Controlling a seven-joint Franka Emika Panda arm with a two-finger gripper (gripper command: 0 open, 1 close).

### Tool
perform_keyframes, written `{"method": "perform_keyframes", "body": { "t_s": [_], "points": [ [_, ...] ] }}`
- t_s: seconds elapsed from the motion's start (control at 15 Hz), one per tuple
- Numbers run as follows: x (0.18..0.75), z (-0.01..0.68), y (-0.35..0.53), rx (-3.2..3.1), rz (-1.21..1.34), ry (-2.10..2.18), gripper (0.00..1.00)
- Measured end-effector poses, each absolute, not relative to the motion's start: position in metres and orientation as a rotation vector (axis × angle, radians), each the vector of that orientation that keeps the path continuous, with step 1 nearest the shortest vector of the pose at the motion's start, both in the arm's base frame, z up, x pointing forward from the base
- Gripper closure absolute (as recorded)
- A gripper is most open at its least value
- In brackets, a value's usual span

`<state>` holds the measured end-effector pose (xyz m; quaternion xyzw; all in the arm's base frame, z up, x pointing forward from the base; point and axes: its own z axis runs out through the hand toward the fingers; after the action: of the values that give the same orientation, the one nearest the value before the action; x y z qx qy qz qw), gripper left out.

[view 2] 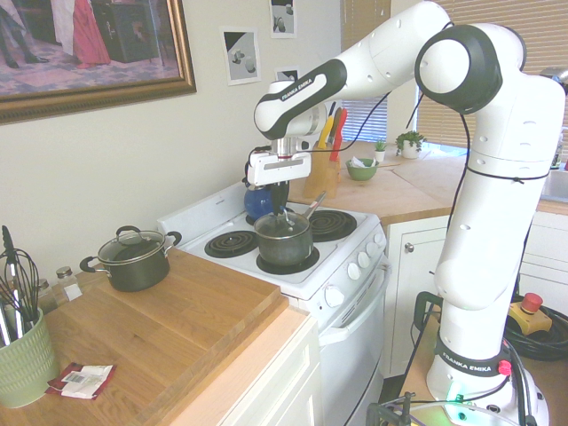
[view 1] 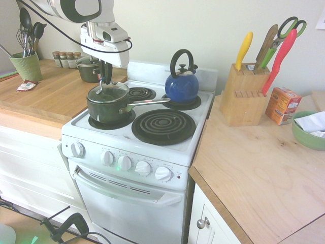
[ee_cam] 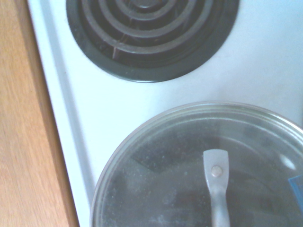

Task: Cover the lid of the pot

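The dark green saucepan (view 1: 104, 109) (view 2: 284, 244) stands on the stove's front left burner, its long silver handle (view 1: 150, 103) pointing toward the blue kettle. The clear glass lid (view 1: 109, 92) (view 2: 282, 220) (ee_cam: 189, 156) lies on the saucepan's rim and covers its mouth. My gripper (view 1: 105, 80) (view 2: 282, 206) hangs straight down over the lid's centre, its dark fingers close together at the small metal grip on top. In the wrist view the lid fills the lower part, and a metal strip with a rivet (ee_cam: 216, 182) rises from the bottom edge.
A blue kettle (view 1: 182, 84) sits on the rear right burner. The front right coil (view 1: 163, 126) and the rear left coil (ee_cam: 151, 33) are bare. On the wooden counter (view 2: 177, 328) stand a small black two-handled pot (view 2: 133, 257), spice jars and a green utensil cup (view 1: 26, 66). A knife block (view 1: 244, 94) stands to the right.
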<state>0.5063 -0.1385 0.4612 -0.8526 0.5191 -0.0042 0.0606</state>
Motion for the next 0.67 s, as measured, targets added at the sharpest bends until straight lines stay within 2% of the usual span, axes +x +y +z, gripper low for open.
{"method": "perform_keyframes", "body": {
  "t_s": [0.67],
  "points": [
    [0.510, 0.451, -0.137, -2.591, 0.010, 1.572, 1.00]
  ]
}}
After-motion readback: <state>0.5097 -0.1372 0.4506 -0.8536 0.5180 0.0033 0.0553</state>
